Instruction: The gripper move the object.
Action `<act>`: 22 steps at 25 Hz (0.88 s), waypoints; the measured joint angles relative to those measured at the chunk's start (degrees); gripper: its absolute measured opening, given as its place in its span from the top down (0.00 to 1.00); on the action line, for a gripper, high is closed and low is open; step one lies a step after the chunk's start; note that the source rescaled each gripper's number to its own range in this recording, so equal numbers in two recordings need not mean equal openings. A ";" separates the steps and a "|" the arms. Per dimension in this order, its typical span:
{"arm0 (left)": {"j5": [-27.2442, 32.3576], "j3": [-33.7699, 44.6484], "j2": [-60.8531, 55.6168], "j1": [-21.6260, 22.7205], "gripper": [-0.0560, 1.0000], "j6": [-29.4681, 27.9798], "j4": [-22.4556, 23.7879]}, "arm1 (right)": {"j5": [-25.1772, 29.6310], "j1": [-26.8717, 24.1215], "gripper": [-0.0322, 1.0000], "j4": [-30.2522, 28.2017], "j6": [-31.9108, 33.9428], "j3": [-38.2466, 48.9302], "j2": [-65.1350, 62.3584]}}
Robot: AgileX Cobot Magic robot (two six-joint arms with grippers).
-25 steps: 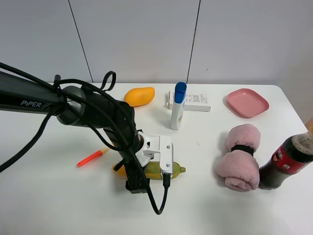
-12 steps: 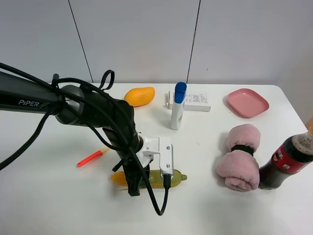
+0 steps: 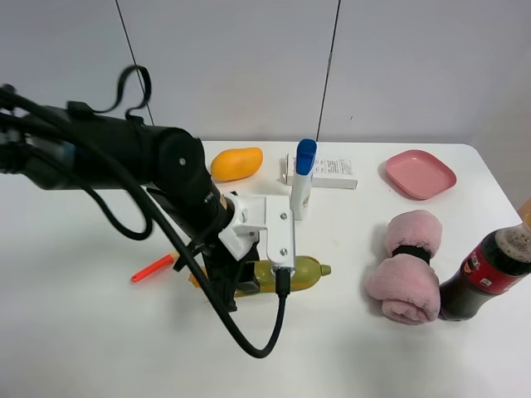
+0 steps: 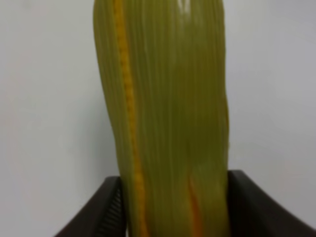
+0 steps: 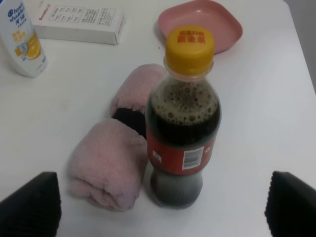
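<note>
Now | left gripper [image 3: 236,282] pinching corn [image 3: 303,272] (green husk fills its wrist view) | corn at desk [image 3: 99,332] centre-front, stub toward towel [image 3: 406,278] | right gripper [image 5: 163,202] spread wide, facing bottle [image 5: 182,123]

Right wrist view: the white bottle [image 5: 22,47] is showing blue brand lettering near its top. The first word is seeming to read "head"; the rest is running off the frame edge.

The white box [image 5: 79,22] is carrying a red heading and lines of small black print, all too small to read.

On the cola bottle [image 5: 182,123], the yellow cap [image 5: 190,47] is bearing red characters, too blurred to read. Its red label [image 5: 180,153] is showing a barcode [image 5: 193,159] and white print, unreadable.
</note>
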 joint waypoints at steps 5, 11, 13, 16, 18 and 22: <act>-0.44 0.00 -7.04 1.20 0.95 -12.54 -0.06 | 0.00 0.00 0.00 0.00 0.00 0.00 0.00; -5.80 0.00 -8.71 7.58 0.95 -33.69 6.41 | 0.00 0.00 0.00 0.00 0.00 0.00 0.00; -7.49 0.00 -8.71 9.99 0.95 -40.55 9.80 | 0.00 0.00 0.00 0.00 0.00 0.00 0.00; -11.09 0.00 -8.71 13.65 0.95 -47.63 14.25 | 0.00 0.00 0.00 0.00 0.00 0.00 0.00; -14.54 0.00 -8.61 16.00 0.95 -50.90 16.86 | 0.00 0.00 0.00 0.00 0.00 0.00 0.00; -21.14 0.00 -7.04 20.02 0.95 -55.74 20.44 | 0.00 0.00 0.00 0.00 0.00 0.00 0.00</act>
